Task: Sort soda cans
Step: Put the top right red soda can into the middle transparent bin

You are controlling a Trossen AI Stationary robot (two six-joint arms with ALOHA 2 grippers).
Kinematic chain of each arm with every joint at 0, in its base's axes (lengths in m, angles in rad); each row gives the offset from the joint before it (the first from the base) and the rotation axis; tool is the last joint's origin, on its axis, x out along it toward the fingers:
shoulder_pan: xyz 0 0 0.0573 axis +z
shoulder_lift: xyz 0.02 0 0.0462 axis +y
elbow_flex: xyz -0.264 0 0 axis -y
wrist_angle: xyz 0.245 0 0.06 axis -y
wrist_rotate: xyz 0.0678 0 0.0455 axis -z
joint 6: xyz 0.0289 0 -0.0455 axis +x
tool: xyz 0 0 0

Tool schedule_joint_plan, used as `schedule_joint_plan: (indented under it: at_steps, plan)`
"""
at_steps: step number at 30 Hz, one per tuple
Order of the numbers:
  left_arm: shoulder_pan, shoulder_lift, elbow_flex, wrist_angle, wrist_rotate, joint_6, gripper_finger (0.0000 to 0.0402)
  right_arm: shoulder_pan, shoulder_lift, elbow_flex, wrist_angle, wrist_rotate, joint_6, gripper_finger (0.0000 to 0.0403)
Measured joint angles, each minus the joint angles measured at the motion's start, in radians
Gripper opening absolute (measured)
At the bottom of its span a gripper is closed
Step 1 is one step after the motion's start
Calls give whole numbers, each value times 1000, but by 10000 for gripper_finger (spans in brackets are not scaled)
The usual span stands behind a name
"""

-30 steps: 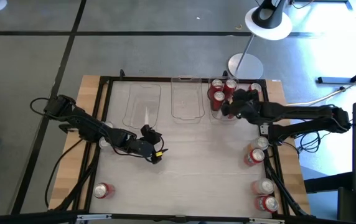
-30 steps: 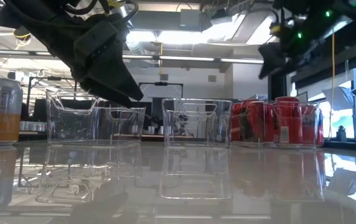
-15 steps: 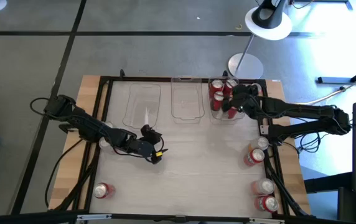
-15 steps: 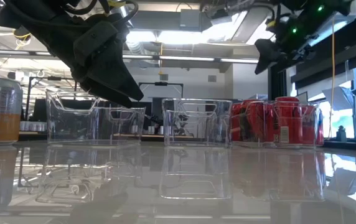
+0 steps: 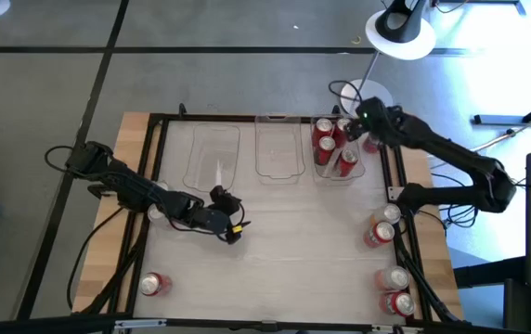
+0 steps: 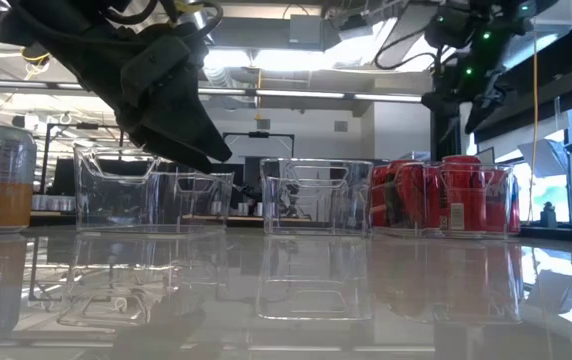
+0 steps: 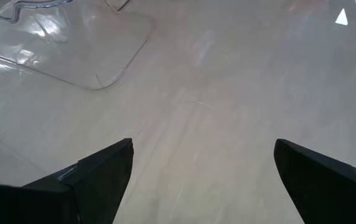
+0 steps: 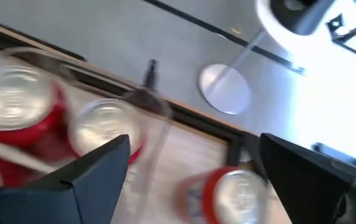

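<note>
The right pincer (image 5: 366, 119) hangs above the far right corner of the pale worktop (image 5: 284, 250), its fingers (image 8: 91, 177) spread wide with nothing between them. Its wrist view is smeared, but the cans beneath still show red with silver tops. Just beside it, the clear rectangular plastic bin on the right (image 5: 356, 171) holds several red soda cans with silver tops (image 5: 323, 139). More cans (image 5: 380, 232) stand near the right edge, some (image 5: 153, 283) near the left. The left pincer (image 5: 232, 225) rests mid-worktop, released and empty; the two other clear bins (image 5: 212, 156) are hard to make out.
</note>
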Motion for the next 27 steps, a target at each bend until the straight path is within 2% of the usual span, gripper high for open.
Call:
schedule_joint_plan:
  at_steps: [7,10,17,27]
  plan:
    - [0,0,0,0,0,-3,372,-116,148,137,-195,-5,-103,356]
    - [-1,0,0,0,0,-2,372,-112,197,163,-250,-31,-134,356]
    - [-1,0,0,-1,0,0,372,-112,260,164,-287,-8,-168,356]
    - [-1,0,0,-1,0,-1,372,-112,304,164,-360,-8,-483,356]
